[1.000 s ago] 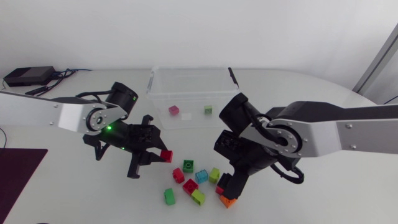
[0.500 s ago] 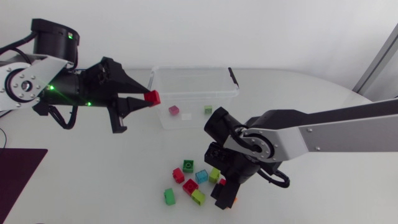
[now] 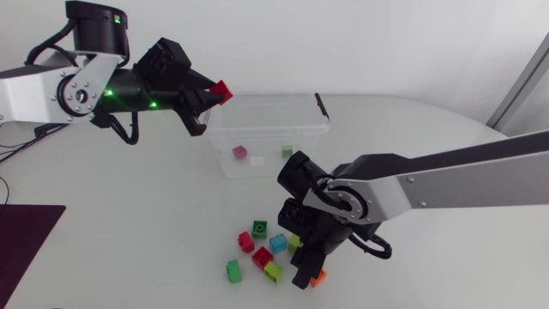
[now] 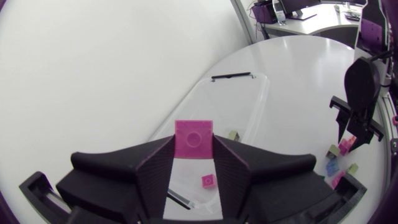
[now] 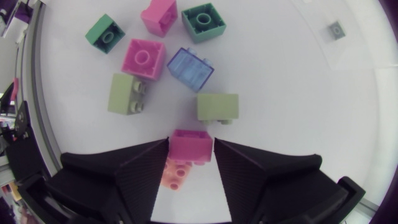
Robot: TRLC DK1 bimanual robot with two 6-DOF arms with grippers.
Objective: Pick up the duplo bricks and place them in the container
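L: left fingers (image 4: 155, 177) clamped on red brick (image 3: 224, 88), swung up from the tabletop to the container (image 3: 319, 110) rim — drop comes next | R: right fingers (image 5: 146, 169) lowered onto the pile, closed round second red brick (image 5: 191, 145)

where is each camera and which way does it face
Head view: fixed above the table, looking down; both arms show, left gripper holding a red brick at the container's edge, right gripper down among loose bricks.
Left wrist view: on the left arm's last link, looking past its fingers into the container; the right gripper shows beyond.
Right wrist view: on the right arm's last link, facing down at the table; its fingers grip a red brick.
Shared: head and left wrist views both show the red brick and container.
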